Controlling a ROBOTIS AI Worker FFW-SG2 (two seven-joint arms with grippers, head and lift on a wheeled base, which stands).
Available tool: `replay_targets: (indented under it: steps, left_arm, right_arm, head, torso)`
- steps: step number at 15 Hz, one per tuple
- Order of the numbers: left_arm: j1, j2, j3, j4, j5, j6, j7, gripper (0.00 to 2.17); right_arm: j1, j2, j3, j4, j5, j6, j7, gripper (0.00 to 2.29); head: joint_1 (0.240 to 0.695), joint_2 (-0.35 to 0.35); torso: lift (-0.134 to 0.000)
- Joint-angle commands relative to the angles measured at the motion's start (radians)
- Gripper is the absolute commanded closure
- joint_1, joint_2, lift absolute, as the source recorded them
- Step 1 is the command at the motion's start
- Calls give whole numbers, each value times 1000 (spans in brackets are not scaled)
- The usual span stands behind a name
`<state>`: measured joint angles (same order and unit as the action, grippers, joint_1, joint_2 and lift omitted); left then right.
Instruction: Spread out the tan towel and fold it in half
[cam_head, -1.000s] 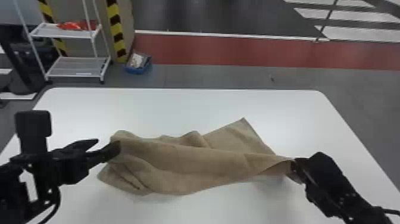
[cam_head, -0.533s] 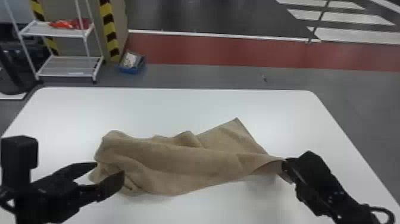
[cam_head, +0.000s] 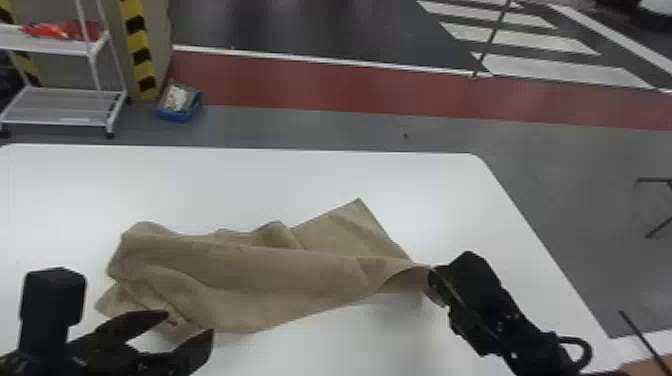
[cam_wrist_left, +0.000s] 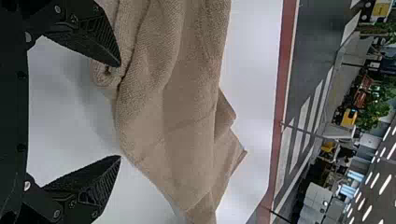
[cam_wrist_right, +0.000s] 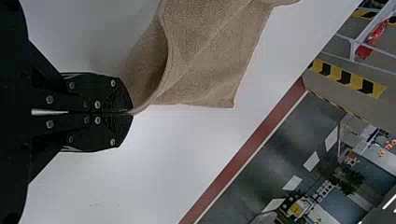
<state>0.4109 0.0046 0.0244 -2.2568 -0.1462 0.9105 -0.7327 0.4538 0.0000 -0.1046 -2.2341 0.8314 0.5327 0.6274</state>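
While one end of the tan towel (cam_head: 250, 280) is pinched by the right gripper (cam_head: 434, 286) at lower right, the left gripper (cam_head: 189, 324) is parted wide at lower left, the rest being rumpled across centre-left, apparently partly spread and not yet folded.

Black two-finger left gripper (cam_head: 189, 324) now open, no longer clamped on the tan cloth towel's (cam_head: 280, 275) left end, and sits closer to the robot.

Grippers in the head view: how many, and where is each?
2: the left gripper, open, by the towel's near left edge; the right gripper, shut on its right end.
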Motion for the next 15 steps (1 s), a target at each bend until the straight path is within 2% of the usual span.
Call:
replay_targets:
  steps: [1, 7, 14, 15]
  left_arm:
    - [-23, -7, -23, 46, -13, -15, 13, 215]
    - [-57, -7, -23, 95, -27, -21, 50, 215]
    - [-57, -7, -4, 99, -29, -21, 50, 218]
    - [-57, -7, -6, 103, -42, -21, 50, 269]
  right_arm:
    - [-1, 1, -3, -1, 0, 3, 0, 1764]
    - [-15, 1, 0, 4, 0, 22, 5, 1764]
    - [-32, 1, -1, 16, 0, 31, 9, 1764]
    - [-33, 1, -1, 16, 0, 31, 9, 1764]
  head:
    - [695, -240]
    - [695, -244]
    - [695, -221]
    - [695, -221]
  torso:
    - [-124]
    - [-124]
    - [-124]
    - [-124]
